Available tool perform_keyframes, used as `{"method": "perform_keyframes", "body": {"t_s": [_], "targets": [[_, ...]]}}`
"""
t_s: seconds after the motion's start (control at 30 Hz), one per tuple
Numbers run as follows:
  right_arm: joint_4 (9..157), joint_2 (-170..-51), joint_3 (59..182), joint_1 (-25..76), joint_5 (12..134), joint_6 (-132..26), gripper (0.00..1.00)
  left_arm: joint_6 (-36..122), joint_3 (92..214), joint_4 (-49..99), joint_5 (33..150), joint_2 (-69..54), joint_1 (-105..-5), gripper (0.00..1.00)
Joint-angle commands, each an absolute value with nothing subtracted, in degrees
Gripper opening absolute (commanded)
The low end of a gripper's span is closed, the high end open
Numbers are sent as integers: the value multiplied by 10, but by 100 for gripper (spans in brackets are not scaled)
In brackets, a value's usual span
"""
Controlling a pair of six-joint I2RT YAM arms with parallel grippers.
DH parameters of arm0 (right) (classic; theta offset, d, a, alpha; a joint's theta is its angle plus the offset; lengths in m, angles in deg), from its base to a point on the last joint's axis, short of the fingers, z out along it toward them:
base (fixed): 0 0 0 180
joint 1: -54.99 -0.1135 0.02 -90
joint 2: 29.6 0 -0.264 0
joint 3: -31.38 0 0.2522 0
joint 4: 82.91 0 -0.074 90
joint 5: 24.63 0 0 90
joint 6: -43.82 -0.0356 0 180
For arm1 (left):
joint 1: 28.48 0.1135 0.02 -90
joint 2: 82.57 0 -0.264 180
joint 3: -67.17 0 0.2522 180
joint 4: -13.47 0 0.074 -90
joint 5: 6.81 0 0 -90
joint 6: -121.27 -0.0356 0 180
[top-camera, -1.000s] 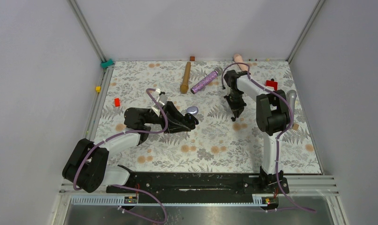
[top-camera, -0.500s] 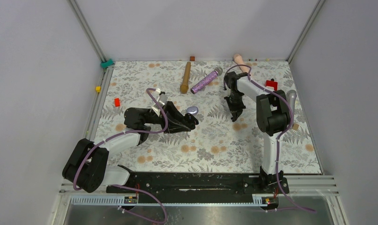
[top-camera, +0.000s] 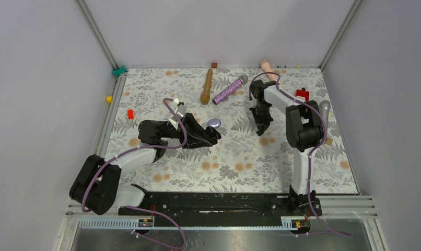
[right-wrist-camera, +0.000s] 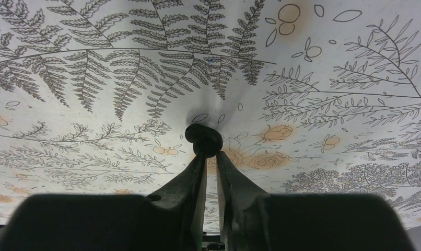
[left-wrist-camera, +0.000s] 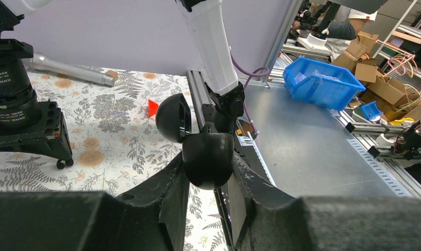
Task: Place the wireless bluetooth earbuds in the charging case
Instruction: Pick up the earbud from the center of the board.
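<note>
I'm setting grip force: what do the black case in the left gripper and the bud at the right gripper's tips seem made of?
Charging case: likely hard plastic, smooth semi-gloss black; its rounded shell and open lid carry soft highlights. Earbud: matte black, probably plastic or rubbery silicone; it shows no shine, and is too small to settle which.

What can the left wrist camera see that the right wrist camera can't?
Only the left wrist camera shows the left pincer clamped on a black case with its lid open. It also shows a silver microphone, a red block and a blue bin farther off. Both wrist cameras show the right pincer pinching a tiny black earbud. Both show the flowery tablecloth and a black pincer shut on something.
</note>
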State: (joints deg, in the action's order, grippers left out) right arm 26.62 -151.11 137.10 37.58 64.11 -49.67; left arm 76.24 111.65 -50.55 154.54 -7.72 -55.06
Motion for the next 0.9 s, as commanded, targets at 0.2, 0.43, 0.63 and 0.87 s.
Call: {"method": "perform_keyframes", "body": {"t_s": [0.2,0.43,0.63,0.87], "targets": [[258,-1501,1380,368,646,-497,23,765,1126,-545,1551,-88,-550,0],[254,-1507,1389,362,637,-494,28,766,1126,-545,1552,-90,-550,0],[253,-1510,1394,358,636,-493,30,767,1127,-545,1552,-92,-550,0],[252,-1511,1402,356,652,-491,27,767,1127,-546,1552,-92,-550,0]]}}
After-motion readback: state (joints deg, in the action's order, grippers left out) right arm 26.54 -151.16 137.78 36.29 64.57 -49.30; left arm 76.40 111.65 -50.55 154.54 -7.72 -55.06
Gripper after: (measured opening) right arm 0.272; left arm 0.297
